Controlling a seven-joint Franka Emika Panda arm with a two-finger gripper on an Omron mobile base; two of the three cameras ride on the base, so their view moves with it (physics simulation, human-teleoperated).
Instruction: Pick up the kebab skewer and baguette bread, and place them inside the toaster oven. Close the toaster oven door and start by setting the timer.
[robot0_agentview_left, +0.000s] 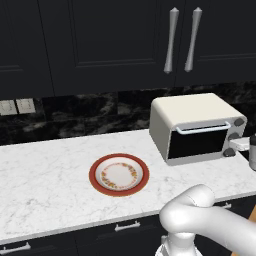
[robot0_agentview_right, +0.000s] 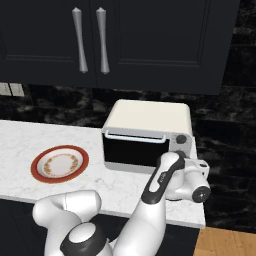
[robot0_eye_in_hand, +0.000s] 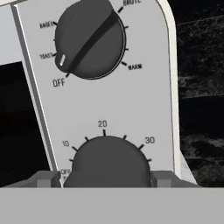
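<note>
pincer (robot0_eye_in_hand: 107, 177): fingers either side of timer knob (robot0_eye_in_hand: 109, 162), grip unclear; toaster oven door (robot0_agentview_left: 197, 142): closed

Flat, even rendered light; the pale tabletop (robot0_agentview_left: 45, 170) reads bright against dim black cabinets (robot0_agentview_left: 100, 45). Shadows are faint, edges slightly soft, no glare or distortion.

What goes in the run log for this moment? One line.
stage: timer | cream-white boxy toaster oven door: closed | claw: straddling dark timer knob | red-rimmed plate: empty

Dark cabinets (robot0_agentview_left: 100, 45), black marble backsplash (robot0_agentview_left: 90, 117), white marble counter (robot0_agentview_left: 45, 175).
</note>
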